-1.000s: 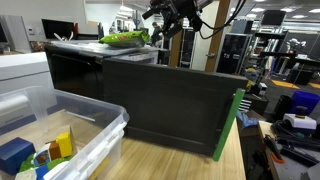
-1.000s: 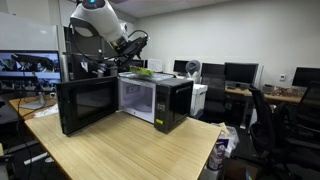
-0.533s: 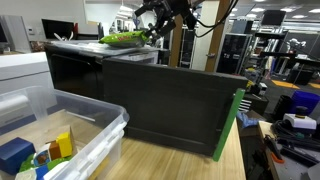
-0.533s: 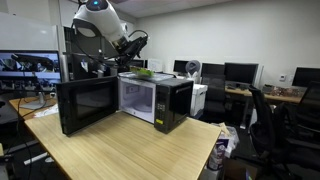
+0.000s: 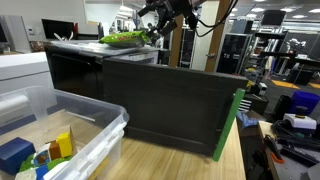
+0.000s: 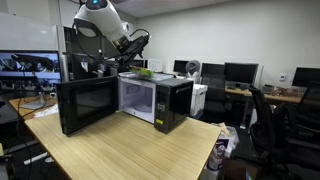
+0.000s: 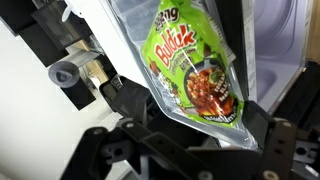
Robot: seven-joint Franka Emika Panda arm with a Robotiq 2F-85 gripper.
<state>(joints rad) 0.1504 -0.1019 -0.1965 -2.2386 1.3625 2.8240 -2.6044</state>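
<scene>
A green instant-noodle packet point(image 5: 125, 38) lies flat on top of a black microwave point(image 6: 160, 100), whose door point(image 6: 85, 105) is swung open. In both exterior views my gripper point(image 5: 155, 27) hangs just above one end of the packet point(image 6: 143, 72). The wrist view looks down at the packet point(image 7: 190, 75), with its green print and its clear sealed edge. My gripper point(image 7: 195, 112) is open, and its dark fingers point(image 7: 128, 98) stand on either side of the packet's lower end. I cannot tell whether the fingers touch it.
A clear plastic bin point(image 5: 95, 135) with coloured blocks stands on the wooden table point(image 6: 120, 150) near the camera. A dark panel with a green edge point(image 5: 228, 125) is the microwave's open door. Office chairs point(image 6: 268, 110), desks and monitors point(image 6: 240, 72) fill the room behind.
My gripper has barely moved and stands over the packet's end. It has stayed open. The packet has not moved.
</scene>
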